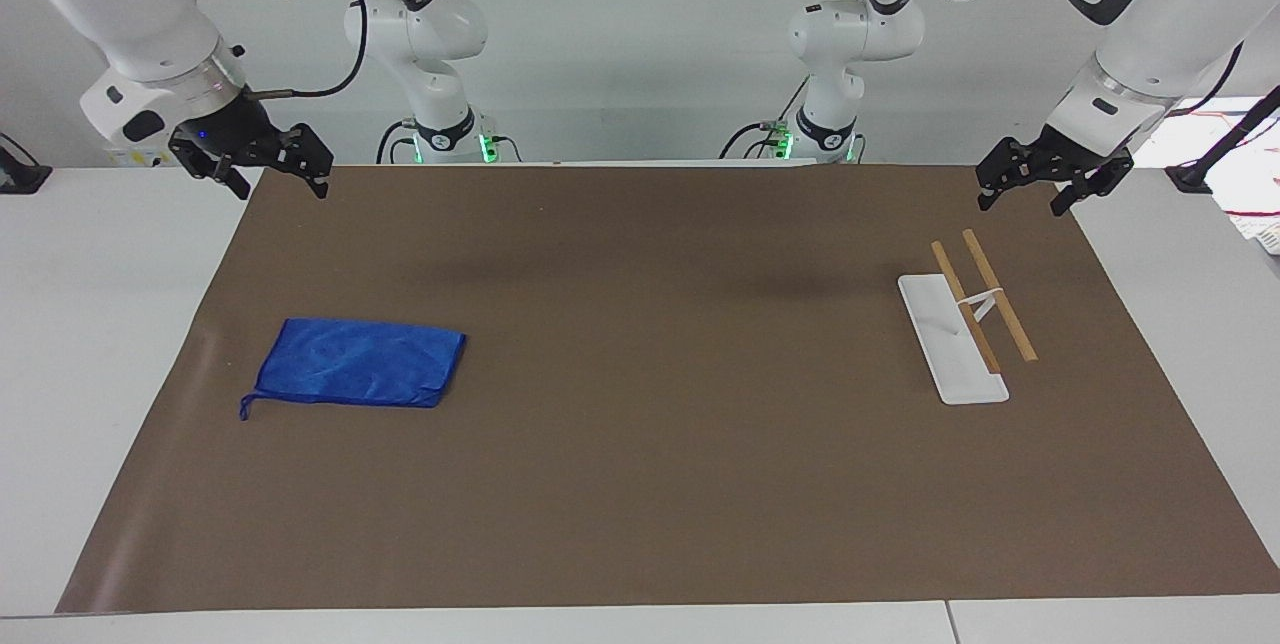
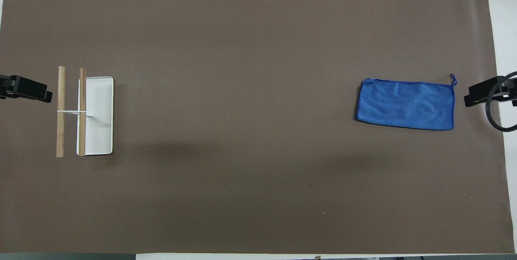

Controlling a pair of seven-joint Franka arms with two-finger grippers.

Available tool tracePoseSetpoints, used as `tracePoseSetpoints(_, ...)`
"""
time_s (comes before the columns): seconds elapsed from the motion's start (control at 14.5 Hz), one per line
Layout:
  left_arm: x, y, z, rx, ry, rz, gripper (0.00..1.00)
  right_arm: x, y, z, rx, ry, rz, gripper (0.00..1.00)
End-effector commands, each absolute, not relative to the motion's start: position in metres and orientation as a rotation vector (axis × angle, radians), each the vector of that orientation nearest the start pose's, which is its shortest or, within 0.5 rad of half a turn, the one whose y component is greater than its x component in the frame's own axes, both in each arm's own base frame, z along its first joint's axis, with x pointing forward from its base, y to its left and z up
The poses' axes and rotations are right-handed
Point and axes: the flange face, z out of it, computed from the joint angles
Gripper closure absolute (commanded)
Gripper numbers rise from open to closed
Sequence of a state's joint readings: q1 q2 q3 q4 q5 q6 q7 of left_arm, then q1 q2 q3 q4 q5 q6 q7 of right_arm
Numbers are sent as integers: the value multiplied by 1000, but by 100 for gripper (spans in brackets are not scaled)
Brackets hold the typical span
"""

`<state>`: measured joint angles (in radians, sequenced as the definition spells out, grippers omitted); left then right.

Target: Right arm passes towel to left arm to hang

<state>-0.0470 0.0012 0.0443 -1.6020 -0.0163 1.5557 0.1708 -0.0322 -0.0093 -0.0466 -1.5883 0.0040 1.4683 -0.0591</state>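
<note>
Blue and folded flat, the towel (image 1: 355,364) lies on the brown mat (image 1: 640,484) at the right arm's end, untouched. Right gripper (image 1: 268,169) hangs spread and empty above the mat's edge; it should descend on a folded edge, pinching all layers. Left gripper (image 1: 1030,184) waits, parted and empty, over the rack (image 1: 950,339).

My right claw (image 1: 268,167) hung open over one edge of the brown mat (image 1: 650,484) on the surface. My left claw (image 1: 1030,192) hung open over the opposite edge. The blue towel (image 1: 358,363) lay flat on the mat. The white rack (image 1: 952,336) with two wooden bars stood well apart from it.
</note>
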Motion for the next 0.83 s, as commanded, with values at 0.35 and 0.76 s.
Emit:
tracePoseSetpoints(0.35, 545, -2, 611, -3136, 256, 67, 0, 530, -44, 615, -3117, 47, 168, 0)
tracePoseSetpoints(0.76, 545, -2, 611, -3136, 258, 67, 0, 543, -9, 569, -3117, -45, 18, 0)
